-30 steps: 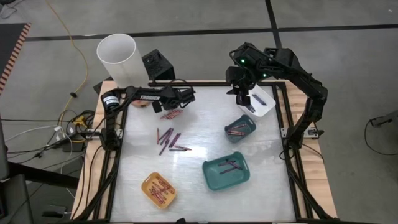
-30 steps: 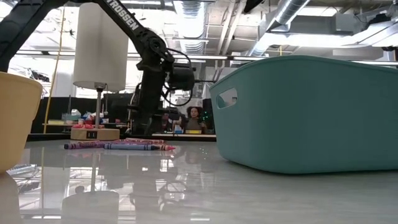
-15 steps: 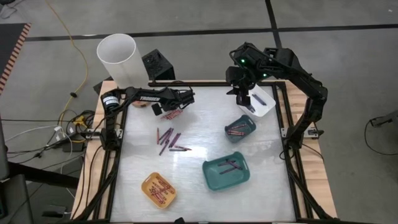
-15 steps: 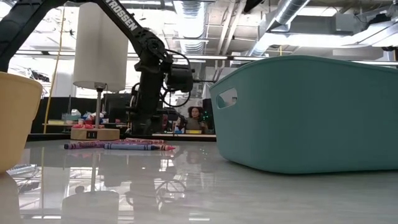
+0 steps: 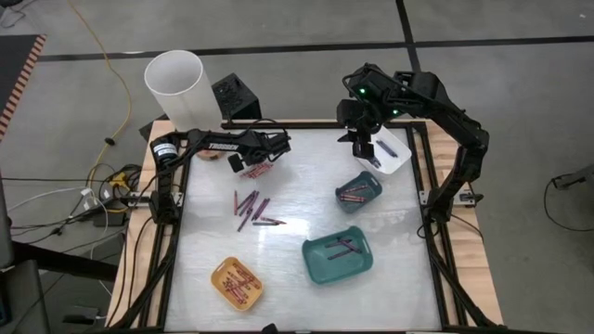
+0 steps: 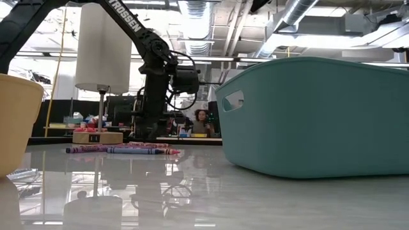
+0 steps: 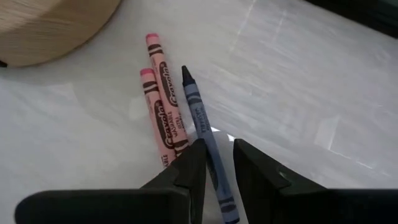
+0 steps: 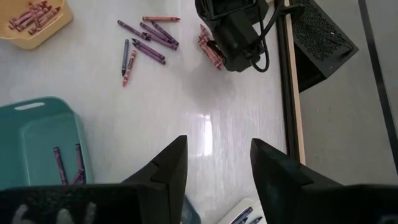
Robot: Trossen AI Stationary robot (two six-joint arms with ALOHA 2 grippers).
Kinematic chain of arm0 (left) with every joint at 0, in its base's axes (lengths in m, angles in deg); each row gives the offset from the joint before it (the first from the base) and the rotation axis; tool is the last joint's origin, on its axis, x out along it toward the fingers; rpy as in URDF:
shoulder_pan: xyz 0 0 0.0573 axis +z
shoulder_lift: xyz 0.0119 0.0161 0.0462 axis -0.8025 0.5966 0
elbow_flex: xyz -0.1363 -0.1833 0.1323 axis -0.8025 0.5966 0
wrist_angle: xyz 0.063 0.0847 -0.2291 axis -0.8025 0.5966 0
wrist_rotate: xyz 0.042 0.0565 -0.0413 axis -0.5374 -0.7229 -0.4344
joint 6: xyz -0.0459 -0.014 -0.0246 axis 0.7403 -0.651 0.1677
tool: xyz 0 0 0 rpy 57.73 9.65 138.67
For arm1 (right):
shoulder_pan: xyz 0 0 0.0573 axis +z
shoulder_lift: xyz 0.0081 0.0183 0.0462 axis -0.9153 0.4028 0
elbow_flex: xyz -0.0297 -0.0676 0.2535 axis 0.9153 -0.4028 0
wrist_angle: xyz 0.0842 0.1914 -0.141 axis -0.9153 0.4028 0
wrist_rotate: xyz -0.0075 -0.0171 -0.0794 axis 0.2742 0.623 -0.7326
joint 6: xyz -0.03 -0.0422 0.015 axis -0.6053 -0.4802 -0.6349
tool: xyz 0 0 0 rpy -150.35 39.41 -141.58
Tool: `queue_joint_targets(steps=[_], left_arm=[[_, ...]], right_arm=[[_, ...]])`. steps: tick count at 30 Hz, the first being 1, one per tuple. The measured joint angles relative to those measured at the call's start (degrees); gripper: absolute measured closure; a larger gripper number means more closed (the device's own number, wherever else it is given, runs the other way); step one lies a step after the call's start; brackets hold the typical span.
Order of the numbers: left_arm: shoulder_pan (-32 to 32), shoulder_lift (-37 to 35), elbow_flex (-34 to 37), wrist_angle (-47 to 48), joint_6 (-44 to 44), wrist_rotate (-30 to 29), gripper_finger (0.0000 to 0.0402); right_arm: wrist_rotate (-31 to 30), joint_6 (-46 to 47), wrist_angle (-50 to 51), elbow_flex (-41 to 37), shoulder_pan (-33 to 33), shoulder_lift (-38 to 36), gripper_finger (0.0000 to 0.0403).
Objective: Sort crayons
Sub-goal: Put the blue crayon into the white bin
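Observation:
My left gripper (image 7: 217,146) is low over the table's far left. It is narrowly open, and a dark blue-grey crayon (image 7: 200,111) lies on the table lengthwise between its fingers. Two pink crayons (image 7: 163,99) lie beside it, part of a small pile (image 5: 256,172). More purple and red crayons (image 5: 251,209) lie loose at mid table. My right gripper (image 8: 214,162) hangs open and holds nothing, high above the white tray (image 5: 397,156) at the far right. My left gripper points steeply down, its fingers lying along the blue-grey crayon's sides (image 7: 211,155). One fingertip (image 7: 196,152) shows right against the crayon. A strip of table shows between the crayon and the other fingertip. Whether either finger touches the crayon, I cannot tell.
A small teal tray (image 5: 358,190), a larger teal tray (image 5: 316,264) and a yellow tray (image 5: 223,269) hold sorted crayons. A wooden disc (image 7: 56,25) lies close to my left gripper. The disc is the base of a lamp with a white shade (image 5: 176,85), and a black box (image 5: 234,96) stands behind the far edge.
My left gripper has rolled a little about its own pointing line while staying over the pink crayon pile. Its finger gap has not changed.

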State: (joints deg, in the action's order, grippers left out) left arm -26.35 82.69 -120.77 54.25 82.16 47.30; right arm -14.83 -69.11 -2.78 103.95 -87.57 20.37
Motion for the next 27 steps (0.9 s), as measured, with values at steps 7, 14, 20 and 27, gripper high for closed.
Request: queue_joint_targets(steps=[7, 14, 20, 27], left_arm=[[0.04, 0.0, 0.0, 0.02, -0.16, 0.66, 0.033], [-0.02, -0.22, 3.74, -2.79, 0.94, 1.53, 0.033], [-0.11, -0.44, 6.75, -7.12, 0.18, 2.24, 0.0332], [-0.77, -0.33, 6.84, -8.07, -3.21, 1.78, 0.0386]], right_arm=[[0.0, 0.0, 0.37, 0.0, 0.0, 0.0, 0.0234], [2.83, -0.09, 0.42, 0.0, 0.0, 0.0, 0.0234], [3.13, -0.11, 0.42, 0.0, 0.0, 0.0, 0.0234], [3.13, -0.11, 0.42, 0.0, -0.02, 0.0, 0.0234]])
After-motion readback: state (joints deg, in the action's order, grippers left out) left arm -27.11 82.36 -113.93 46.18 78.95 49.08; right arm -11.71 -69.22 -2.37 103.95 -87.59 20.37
